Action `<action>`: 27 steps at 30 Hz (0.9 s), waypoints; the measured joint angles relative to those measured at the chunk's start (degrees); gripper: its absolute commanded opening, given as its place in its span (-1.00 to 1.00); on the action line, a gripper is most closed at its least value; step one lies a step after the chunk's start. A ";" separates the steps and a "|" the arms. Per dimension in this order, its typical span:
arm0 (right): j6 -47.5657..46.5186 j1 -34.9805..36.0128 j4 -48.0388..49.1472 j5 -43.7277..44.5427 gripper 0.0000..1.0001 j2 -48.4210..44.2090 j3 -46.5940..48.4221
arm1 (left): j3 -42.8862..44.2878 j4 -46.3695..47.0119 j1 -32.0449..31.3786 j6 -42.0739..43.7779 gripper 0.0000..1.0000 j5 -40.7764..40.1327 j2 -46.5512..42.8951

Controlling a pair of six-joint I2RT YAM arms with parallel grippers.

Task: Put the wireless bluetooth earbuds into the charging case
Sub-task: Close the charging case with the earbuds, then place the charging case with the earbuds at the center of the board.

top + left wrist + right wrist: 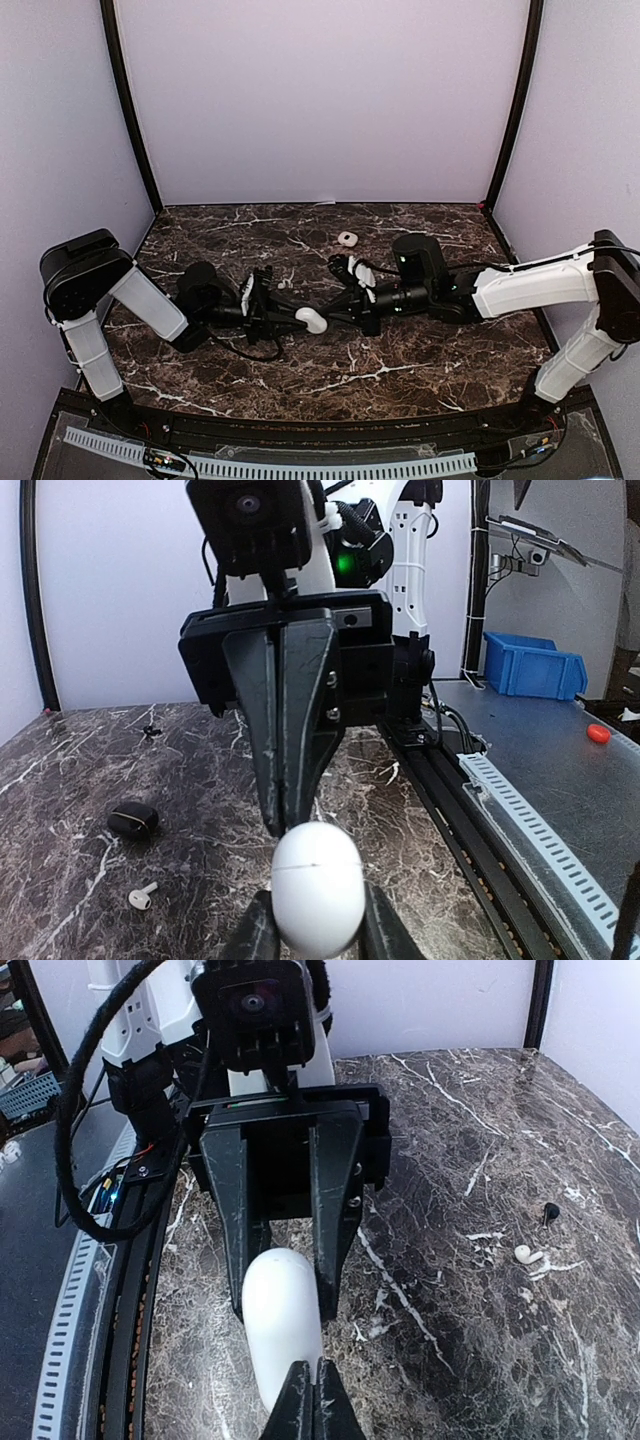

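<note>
Hazard: slip. The charging case (318, 880), a smooth white pebble, is pinched only at its sides by the left gripper (316, 938). A push from the opposing tips could, by my judgement, twist it out of that hold and drop it onto the table (200, 810).

Second hazard: the lid looks closed, only a thin seam showing, so no bud can enter yet.

Left arm: reaches in low from the left, wrist roughly level, case carried mid-table.

Right arm: reaches in from the right, head-on to the other. The right gripper (315, 1400) is pressed fully together and empty, its tips touching the case's end.

Earbuds: one white earbud (142, 895) lies loose on the marble — well apart from the case, unheld.
</note>
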 measured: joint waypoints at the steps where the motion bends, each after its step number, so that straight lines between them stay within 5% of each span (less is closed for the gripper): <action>1: 0.00 0.07 -0.04 0.15 -1.00 -0.13 -0.13 | 0.02 -0.22 -0.02 0.00 -1.00 -0.24 0.00; 27: 10.23 -8.20 5.62 30.53 -1.00 -5.49 -6.29 | -1.16 -4.42 3.69 -4.42 -1.00 -13.92 -6.60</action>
